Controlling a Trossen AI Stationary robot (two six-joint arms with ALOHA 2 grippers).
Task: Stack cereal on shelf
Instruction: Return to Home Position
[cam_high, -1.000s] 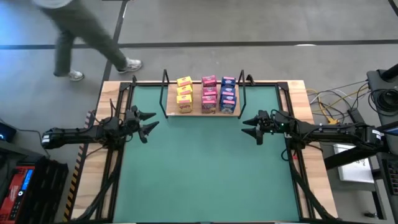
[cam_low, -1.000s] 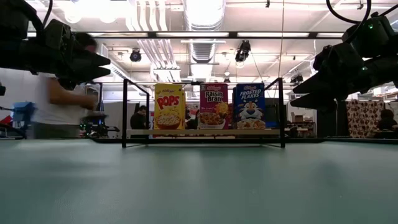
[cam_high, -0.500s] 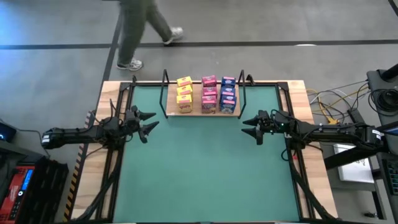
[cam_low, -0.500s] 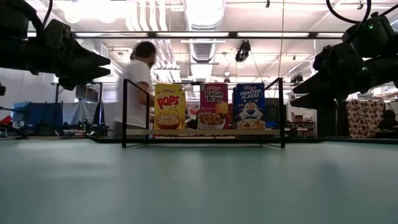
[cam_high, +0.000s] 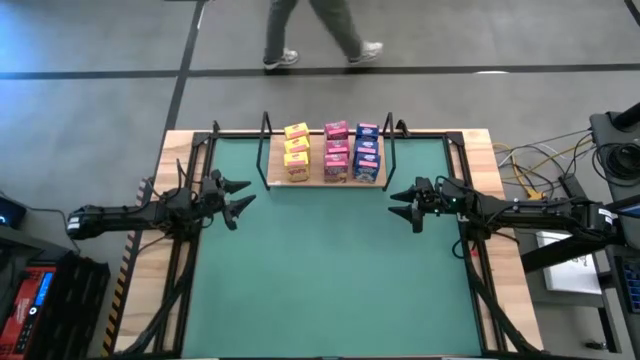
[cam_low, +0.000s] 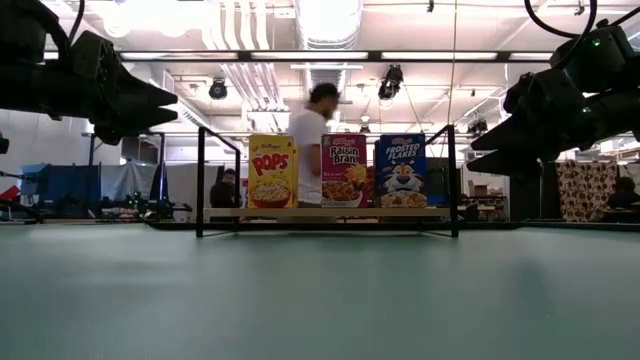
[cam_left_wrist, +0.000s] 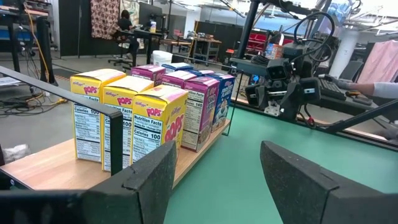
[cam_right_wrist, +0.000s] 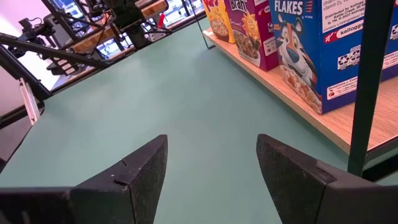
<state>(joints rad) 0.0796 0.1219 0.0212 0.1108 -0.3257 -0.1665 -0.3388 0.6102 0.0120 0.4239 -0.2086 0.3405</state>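
Green tabletop (cam_high: 320, 270): light wooden shelf (cam_low: 330, 213) holding nine yellow, pink, blue cardboard cereal boxes (cam_high: 336, 152) stands beyond left gripper (cam_high: 247, 195) and right gripper (cam_high: 394, 204), untouched; both jaws apart, empty.

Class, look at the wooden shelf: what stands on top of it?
On the shelf stand three rows of three: yellow boxes, pink boxes, blue boxes. From table height only each row's front box shows; the rest are covered.

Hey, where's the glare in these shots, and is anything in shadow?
Low view: the ceiling lights glare white, and the left hand and right hand show as dark silhouettes. High view: even light, no hard shadows on the table. Left wrist view: the cereal is evenly lit.
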